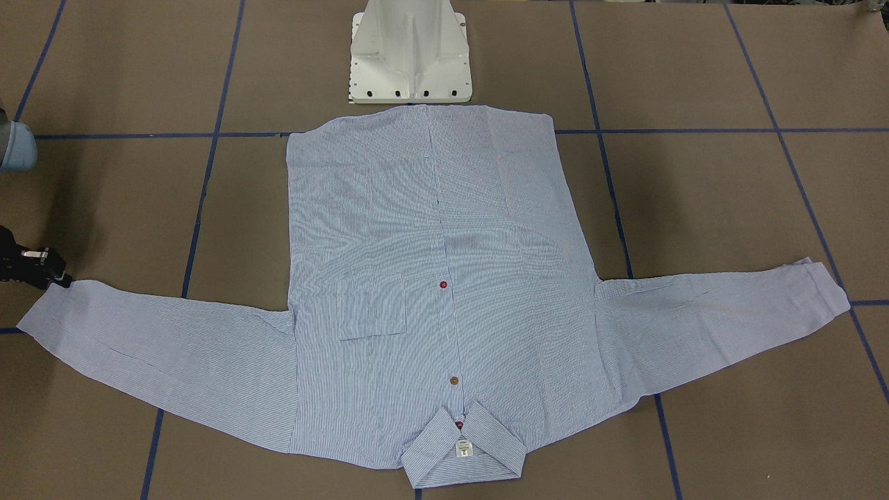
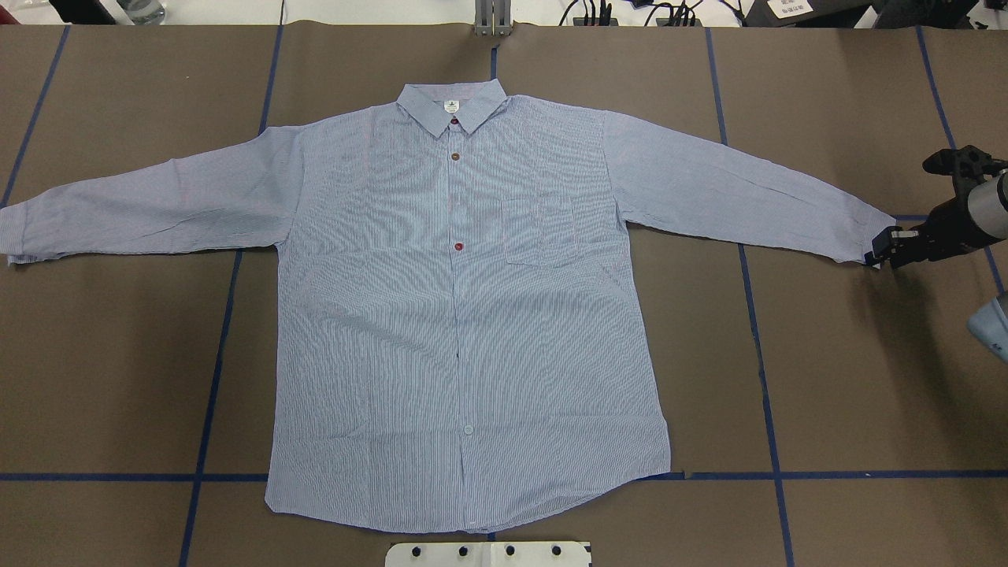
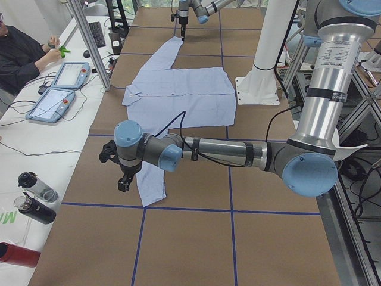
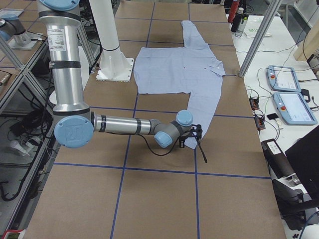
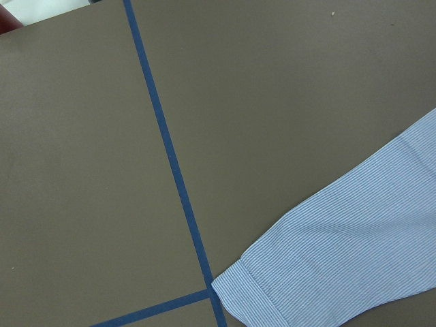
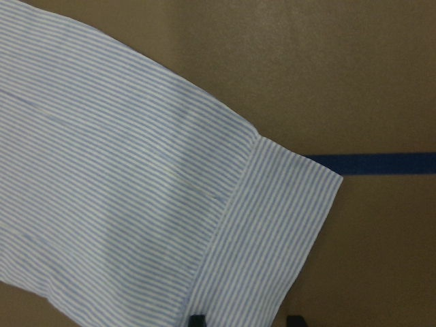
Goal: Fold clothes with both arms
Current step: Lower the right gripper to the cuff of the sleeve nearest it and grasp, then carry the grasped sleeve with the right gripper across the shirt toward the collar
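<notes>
Stage: the very start, as I judge it; the shirt (image 2: 465,315) lies spread front-up on the table (image 2: 827,394), both sleeves out to the sides, the collar (image 2: 450,110) at the far edge from the robot, and no fold is made yet.

At the left end, the left cuff (image 5: 272,293) rests by a crossing of blue tape lines (image 5: 167,157); the left gripper (image 3: 124,182) hangs just beyond that cuff, beside it rather than on it; whether its jaws are wide or narrow I cannot tell, since only the side view shows it and its own wrist camera catches no finger.

Across the middle, the body lies smooth, pocket (image 2: 543,230) and button row showing.

At the right end, the right gripper (image 2: 888,250) sits at the tip of the right cuff (image 6: 272,238); its fingertips (image 6: 197,319) stand apart with the cuff's edge between them (nothing pinched, as far as the wrist view shows).

Next, I think, each gripper must close on its own cuff, lift it clear, and carry the sleeve inward over the chest; the left one needs to come in over the cloth first; a shallow bite on thin fabric could slip.

Hidden or doubtful: the left arm is absent from the overhead view; how high either gripper sits above the table is hard to see, but the left is well up and the right down at the table top; the right fingers are cut off at the bottom of the wrist view.
</notes>
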`<state>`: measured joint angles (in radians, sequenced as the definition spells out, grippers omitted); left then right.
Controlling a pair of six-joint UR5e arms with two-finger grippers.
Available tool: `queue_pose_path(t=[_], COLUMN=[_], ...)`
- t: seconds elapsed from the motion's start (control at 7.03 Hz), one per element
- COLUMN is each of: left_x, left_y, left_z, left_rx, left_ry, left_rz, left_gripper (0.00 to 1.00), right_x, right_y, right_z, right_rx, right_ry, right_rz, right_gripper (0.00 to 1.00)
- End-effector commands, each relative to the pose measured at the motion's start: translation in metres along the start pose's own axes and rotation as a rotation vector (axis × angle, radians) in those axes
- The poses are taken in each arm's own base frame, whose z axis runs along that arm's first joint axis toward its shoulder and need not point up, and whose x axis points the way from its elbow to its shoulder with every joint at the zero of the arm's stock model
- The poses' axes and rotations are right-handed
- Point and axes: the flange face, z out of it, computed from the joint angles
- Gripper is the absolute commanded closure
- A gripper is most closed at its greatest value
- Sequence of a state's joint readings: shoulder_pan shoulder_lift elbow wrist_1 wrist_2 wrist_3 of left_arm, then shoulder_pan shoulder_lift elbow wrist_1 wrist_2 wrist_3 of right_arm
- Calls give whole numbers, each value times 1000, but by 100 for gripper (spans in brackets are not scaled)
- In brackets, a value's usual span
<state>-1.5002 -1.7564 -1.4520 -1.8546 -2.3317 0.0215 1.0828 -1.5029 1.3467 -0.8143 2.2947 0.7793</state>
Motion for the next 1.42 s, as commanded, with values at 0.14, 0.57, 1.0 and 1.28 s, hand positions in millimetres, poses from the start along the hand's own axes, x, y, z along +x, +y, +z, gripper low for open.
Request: queue_pose_path(t=[0.14, 0.57, 1.0, 1.28], left_x=[0, 1, 1, 1], left_y=[0, -1, -1, -3], left_z=[0, -1, -1, -1], left_rx=[1, 2, 2, 3], left_ry=[0, 0, 0, 0], left_rz=[0, 2, -2, -5], left_gripper=[1, 1, 1, 1], right_x=[2, 6, -74, -211], right_y=[-3, -14, -34, -80], right_z=[-6, -39, -138, -149], right_rx=[12, 41, 136, 157], right_ry=[-4, -57, -237, -321], right_rz=[2, 7, -124, -287], right_gripper=[100, 100, 100, 100])
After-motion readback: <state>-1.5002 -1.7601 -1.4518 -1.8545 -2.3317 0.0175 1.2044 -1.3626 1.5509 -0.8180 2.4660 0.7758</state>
